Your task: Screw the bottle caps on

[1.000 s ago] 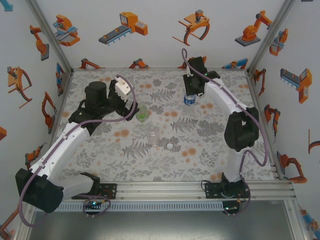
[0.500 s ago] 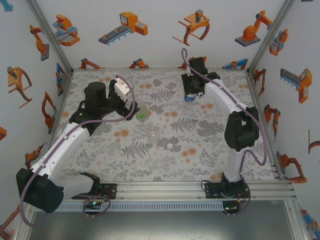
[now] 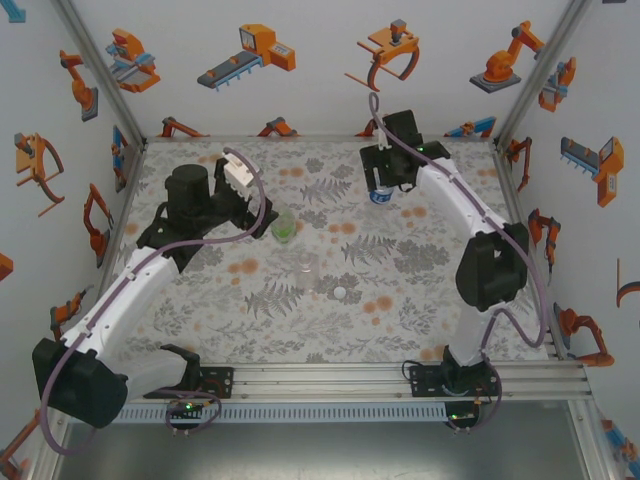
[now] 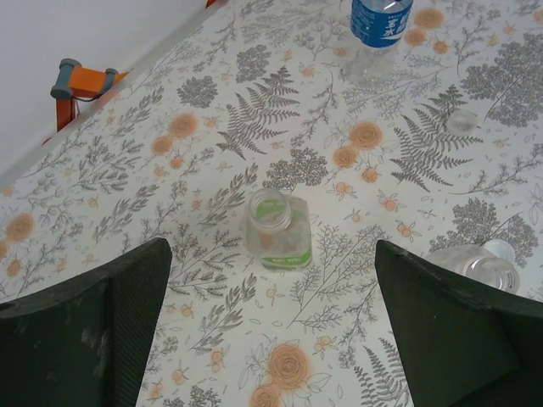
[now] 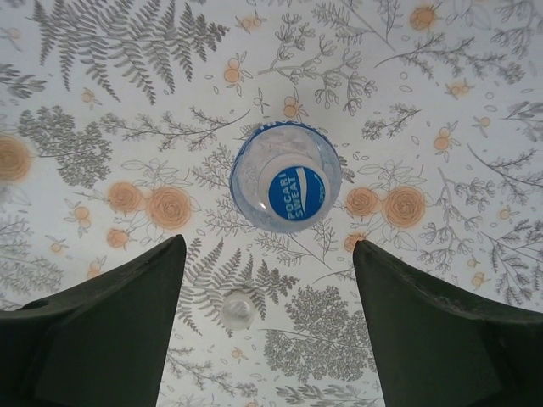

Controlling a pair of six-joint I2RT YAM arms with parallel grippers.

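**Locating caps, bottles and pincers on the worktop**

Nearest the arm bases, a white cap (image 3: 341,293) lies on the floral worktop (image 3: 250,330), just beside the clear bottle (image 3: 308,270), which stands upright with its mouth open.

Farther out and to the left, the green bottle (image 4: 276,231) stands upright, mouth open. The left pincer (image 4: 271,280) hangs over it with its jaws spread wide. The bottle sits in the gap ahead of the fingertips, touching neither, and nothing is gripped.

Farther still lies a small translucent cap (image 5: 237,309).

At the far side, the blue-label bottle (image 5: 286,186) stands upright with a blue cap (image 5: 291,193) on its neck. The right pincer (image 5: 265,254) is above it, jaws parted and clear of the bottle, holding nothing.
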